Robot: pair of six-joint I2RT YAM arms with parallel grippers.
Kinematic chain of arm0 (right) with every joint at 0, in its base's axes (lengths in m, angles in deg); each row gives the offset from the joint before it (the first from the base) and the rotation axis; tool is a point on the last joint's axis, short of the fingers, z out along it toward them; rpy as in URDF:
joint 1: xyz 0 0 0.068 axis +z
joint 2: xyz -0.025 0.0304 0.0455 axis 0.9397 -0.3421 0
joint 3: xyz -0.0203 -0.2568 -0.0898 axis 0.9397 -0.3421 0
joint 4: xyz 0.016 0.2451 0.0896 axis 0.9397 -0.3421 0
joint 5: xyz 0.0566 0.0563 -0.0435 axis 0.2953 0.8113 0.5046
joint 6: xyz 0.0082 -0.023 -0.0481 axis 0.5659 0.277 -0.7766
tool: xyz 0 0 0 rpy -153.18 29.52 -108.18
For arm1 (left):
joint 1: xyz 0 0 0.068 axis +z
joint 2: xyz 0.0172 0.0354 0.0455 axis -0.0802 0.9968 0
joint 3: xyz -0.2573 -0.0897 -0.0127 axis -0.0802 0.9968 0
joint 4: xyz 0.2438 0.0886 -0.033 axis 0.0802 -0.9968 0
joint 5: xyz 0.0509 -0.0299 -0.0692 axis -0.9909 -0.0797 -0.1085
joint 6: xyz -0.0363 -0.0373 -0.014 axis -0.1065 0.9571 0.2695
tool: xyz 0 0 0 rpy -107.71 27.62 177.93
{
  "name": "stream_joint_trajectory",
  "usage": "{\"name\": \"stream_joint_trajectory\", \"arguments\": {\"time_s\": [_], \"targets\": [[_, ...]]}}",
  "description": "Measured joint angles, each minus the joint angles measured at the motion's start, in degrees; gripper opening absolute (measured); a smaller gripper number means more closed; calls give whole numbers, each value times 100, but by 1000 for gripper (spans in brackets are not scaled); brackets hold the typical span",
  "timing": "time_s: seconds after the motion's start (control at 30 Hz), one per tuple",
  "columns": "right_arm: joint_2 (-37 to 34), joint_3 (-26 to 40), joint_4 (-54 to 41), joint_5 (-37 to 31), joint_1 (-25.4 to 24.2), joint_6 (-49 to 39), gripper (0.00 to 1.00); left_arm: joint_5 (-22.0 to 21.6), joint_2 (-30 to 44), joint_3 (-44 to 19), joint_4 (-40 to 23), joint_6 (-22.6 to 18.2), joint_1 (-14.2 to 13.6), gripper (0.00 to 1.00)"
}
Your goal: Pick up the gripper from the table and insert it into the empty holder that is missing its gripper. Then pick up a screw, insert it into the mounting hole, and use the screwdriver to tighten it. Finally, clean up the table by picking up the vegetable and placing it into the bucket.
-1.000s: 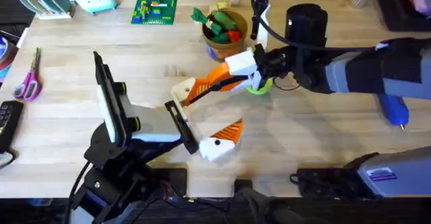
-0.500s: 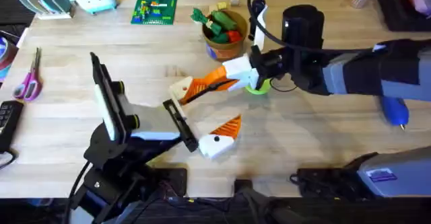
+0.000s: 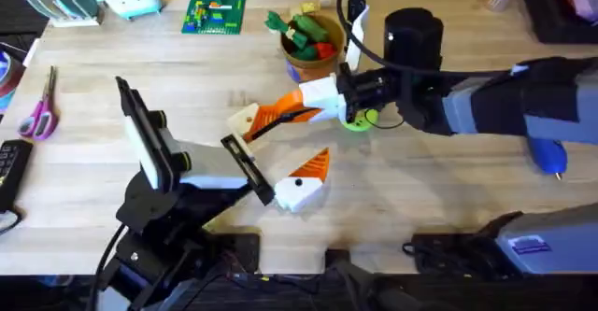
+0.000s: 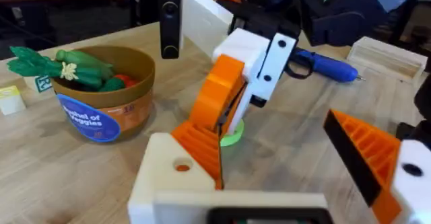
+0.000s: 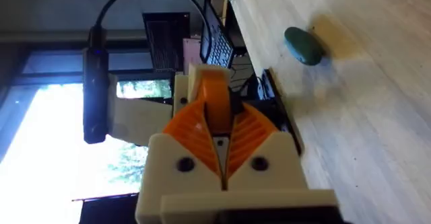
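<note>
My right gripper [image 3: 304, 106] [image 5: 222, 158] is shut on the gripper [image 3: 278, 116] [image 4: 217, 103], an orange ribbed wedge whose low end lies against the holder [image 3: 244, 122] [image 4: 176, 173]. That cream-white holder is one finger of my left gripper [image 3: 278, 154], which stands wide open; its other finger [image 3: 303, 186] [image 4: 377, 160] is white with an orange pad. The bucket [image 3: 314, 65] [image 4: 101, 109] holds leafy toy vegetables. On the table beyond my right gripper lies the dark teal vegetable [image 5: 303, 45]. The blue screwdriver [image 3: 548, 153] [image 4: 324, 64] rests at the right.
A lime-green disc [image 3: 360, 120] [image 4: 232, 135] lies under the right wrist. A black cylinder [image 3: 413, 31] is part of the right arm. Scissors [image 3: 39, 110] lie at the far left, a green brick plate [image 3: 215, 12] at the back.
The right gripper has carried the orange wedge a little to the left, against the holder. The left gripper and its holder have also shifted slightly left.
</note>
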Motion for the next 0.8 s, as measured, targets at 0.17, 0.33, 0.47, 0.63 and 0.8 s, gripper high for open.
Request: {"name": "stream_joint_trajectory", "arguments": {"time_s": [0.17,0.33,0.47,0.63,0.8], "targets": [[0,0,0,-47,15,15,8,8,0,0,0,20,11,993],[2,2,-2,-90,17,17,8,81,27,0,2,26,20,993],[2,2,-15,-102,19,17,8,105,35,0,1,26,33,993],[2,2,-15,-102,19,17,9,105,35,0,2,26,37,993],[2,2,-20,-98,20,39,135,98,35,0,0,24,37,993]]}}
